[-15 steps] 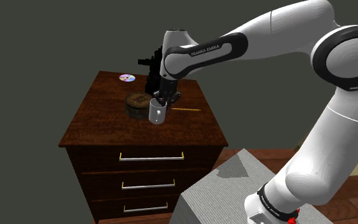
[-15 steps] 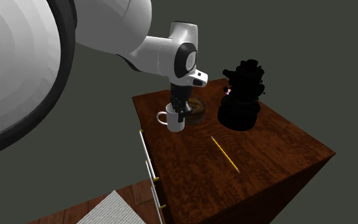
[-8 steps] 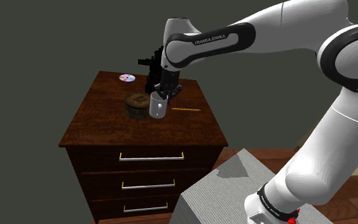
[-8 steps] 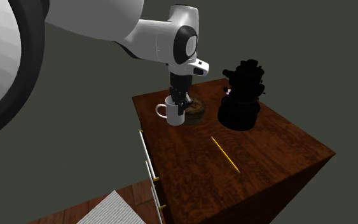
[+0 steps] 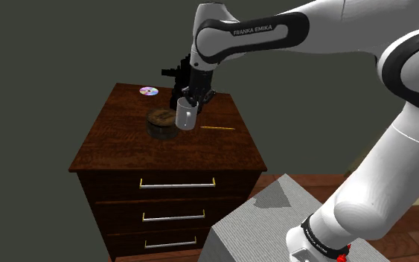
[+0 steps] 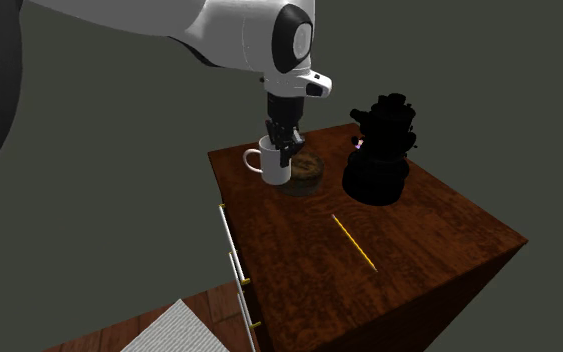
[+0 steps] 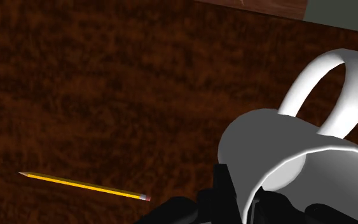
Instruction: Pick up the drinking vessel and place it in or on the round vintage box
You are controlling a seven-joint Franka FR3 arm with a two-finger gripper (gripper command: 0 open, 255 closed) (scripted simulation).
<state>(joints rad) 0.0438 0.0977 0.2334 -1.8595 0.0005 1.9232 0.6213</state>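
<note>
So, biggest first: my arm (image 5: 334, 30) comes in from the 3 o'clock side of the shoulder view and bends down over the dresser (image 5: 126, 141). It's dark wood, three drawers with metal bar handles. My stand (image 5: 267, 223) is the grey box at 5 o'clock of the dresser in that view.

At the back of the top there's a lumpy black thing (image 6: 379, 150). Can't tell what it is, it's drawn solid black. In the second exterior view it sits at 3 o'clock of the box (image 6: 307, 172). The box is round, low and brown, and its lid is on as far as I can tell.

The mug (image 5: 186, 115) is plain white, and it's upright. I've got it clamped in my gripper (image 5: 189, 100): the wrist view shows one finger inside the rim and one outside, pinching the wall. It's just beside the box, at about 2 o'clock of it in the shoulder view and 9 o'clock in the second exterior view. It looks to be held clear of the wood, handle pointing away from the box.

The pencil (image 5: 216, 128) is yellow and lies flat on the top at 3 o'clock of the box in the shoulder view, apart from everything. The CD (image 5: 149, 91) lies near the back edge, at about 12 o'clock of the box.
</note>
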